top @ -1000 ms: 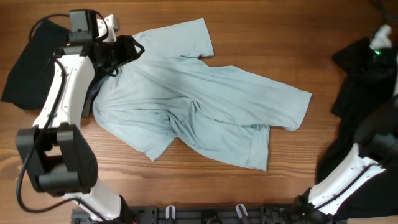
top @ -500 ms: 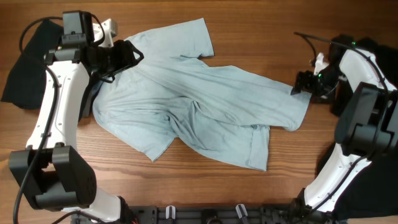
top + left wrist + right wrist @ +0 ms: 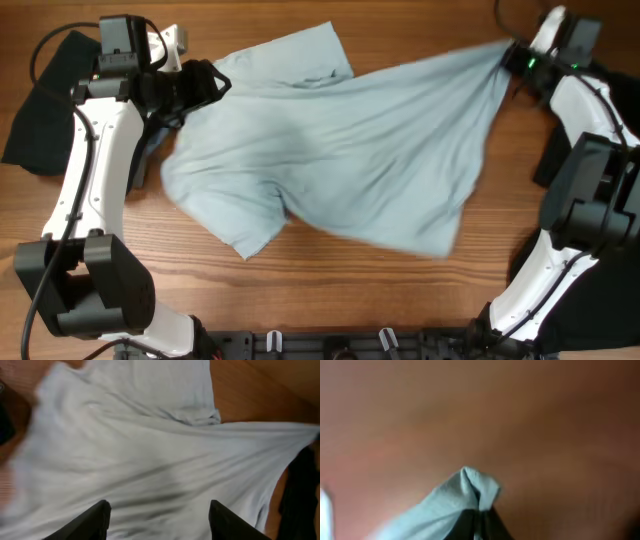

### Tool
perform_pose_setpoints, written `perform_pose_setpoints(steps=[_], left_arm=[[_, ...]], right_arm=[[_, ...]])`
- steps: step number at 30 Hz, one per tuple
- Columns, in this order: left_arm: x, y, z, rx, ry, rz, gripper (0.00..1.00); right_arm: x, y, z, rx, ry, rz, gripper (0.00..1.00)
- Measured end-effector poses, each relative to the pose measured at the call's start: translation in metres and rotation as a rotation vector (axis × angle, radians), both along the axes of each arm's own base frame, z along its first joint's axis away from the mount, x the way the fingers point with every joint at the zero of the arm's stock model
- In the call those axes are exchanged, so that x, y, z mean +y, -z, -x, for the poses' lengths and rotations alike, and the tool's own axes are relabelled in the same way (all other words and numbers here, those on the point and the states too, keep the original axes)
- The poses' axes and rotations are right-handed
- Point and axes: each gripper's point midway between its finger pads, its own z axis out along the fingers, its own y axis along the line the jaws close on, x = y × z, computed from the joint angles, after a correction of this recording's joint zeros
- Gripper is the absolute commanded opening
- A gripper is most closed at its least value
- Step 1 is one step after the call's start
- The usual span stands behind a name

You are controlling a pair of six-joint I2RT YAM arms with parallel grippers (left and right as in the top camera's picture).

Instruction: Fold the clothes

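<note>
Right arm stretches far back, right claw (image 3: 513,57) pinching a corner of the large pale-blue fabric T-shirt (image 3: 340,160); left claw (image 3: 210,88) spread apart above its shoulder

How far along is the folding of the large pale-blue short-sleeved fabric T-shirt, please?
Done: no fold yet in the pale-blue T-shirt. In hand: the right gripper, shut on one corner, holds it stretched; the open left gripper sits near its collar end. Left: every fold, plus the black garments at the right.
</note>
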Motion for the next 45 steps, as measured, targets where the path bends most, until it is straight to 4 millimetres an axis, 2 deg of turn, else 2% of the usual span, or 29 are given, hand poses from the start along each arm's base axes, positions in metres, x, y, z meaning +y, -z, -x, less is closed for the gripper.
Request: perform_pose_setpoints(steps=[1,2,3,4,5,7,10,12,14,15,17,20,22,25,28,30,32,35,38,40,43,45], left_arm=[[0.0,0.0,0.0,0.0,0.0,0.0,0.66],[0.0,0.0,0.0,0.0,0.001,0.0,0.67],[0.0,0.0,0.0,0.0,0.001,0.0,0.68],[0.0,0.0,0.0,0.0,0.001,0.0,0.69],[0.0,0.0,0.0,0.0,0.001,0.0,0.7],[0.0,0.0,0.0,0.0,0.001,0.0,0.71],[0.0,0.001,0.002,0.007,0.003,-0.001,0.72],[-0.001,0.006,0.011,0.053,0.006,0.0,0.68],[-0.002,0.013,0.026,0.121,0.012,0.002,0.53],[-0.002,0.016,0.033,0.149,0.021,0.0,0.5],[-0.004,0.022,0.05,0.22,0.043,-0.006,0.5],[-0.006,0.033,0.069,0.298,0.063,-0.03,0.56],[-0.009,0.044,0.078,0.332,0.077,-0.05,0.56],[-0.016,0.079,0.11,0.448,0.105,-0.107,0.58],[-0.012,0.113,0.138,0.553,0.074,-0.155,0.56],[-0.007,0.132,0.147,0.575,0.04,-0.169,0.59],[-0.004,0.149,0.158,0.601,0.016,-0.175,0.65],[-0.003,0.167,0.167,0.609,-0.004,-0.173,0.66],[-0.003,0.178,0.168,0.587,-0.016,-0.172,0.54],[-0.004,0.178,0.164,0.55,-0.027,-0.156,0.39],[-0.008,0.18,0.159,0.507,-0.034,-0.127,0.05],[-0.01,0.183,0.161,0.51,-0.038,-0.115,0.04]], right_arm=[[-0.007,-0.02,-0.011,-0.068,0.019,0.004,0.57],[-0.014,-0.034,-0.016,-0.109,0.035,0.001,0.73],[-0.022,-0.047,-0.02,-0.144,0.051,0.003,0.85],[-0.027,-0.05,-0.02,-0.149,0.062,0.001,0.96],[-0.032,-0.047,-0.017,-0.132,0.076,-0.01,1.0],[-0.039,-0.027,-0.001,-0.034,0.096,-0.038,1.0],[-0.039,0.003,0.028,0.124,0.079,-0.082,1.0],[-0.026,0.028,0.06,0.287,0.044,-0.143,1.0],[-0.012,0.043,0.089,0.42,0.018,-0.2,1.0],[-0.003,0.05,0.106,0.495,0.006,-0.233,1.0],[0.014,0.058,0.14,0.64,-0.013,-0.3,0.99],[0.028,0.06,0.169,0.76,-0.023,-0.355,0.98],[0.031,0.06,0.177,0.794,-0.027,-0.371,0.97],[0.037,0.06,0.19,0.842,-0.048,-0.384,0.96],[0.043,0.058,0.199,0.874,-0.09,-0.383,0.96],[0.048,0.058,0.202,0.884,-0.122,-0.375,0.96],[0.054,0.058,0.201,0.882,-0.149,-0.363,0.96],[0.062,0.055,0.196,0.863,-0.184,-0.337,0.96],[0.065,0.04,0.186,0.793,-0.203,-0.3,0.96],[0.063,0.022,0.178,0.722,-0.205,-0.268,0.96],[0.061,-0.019,0.174,0.611,-0.196,-0.223,0.96],[0.062,-0.036,0.176,0.575,-0.179,-0.218,0.94]])
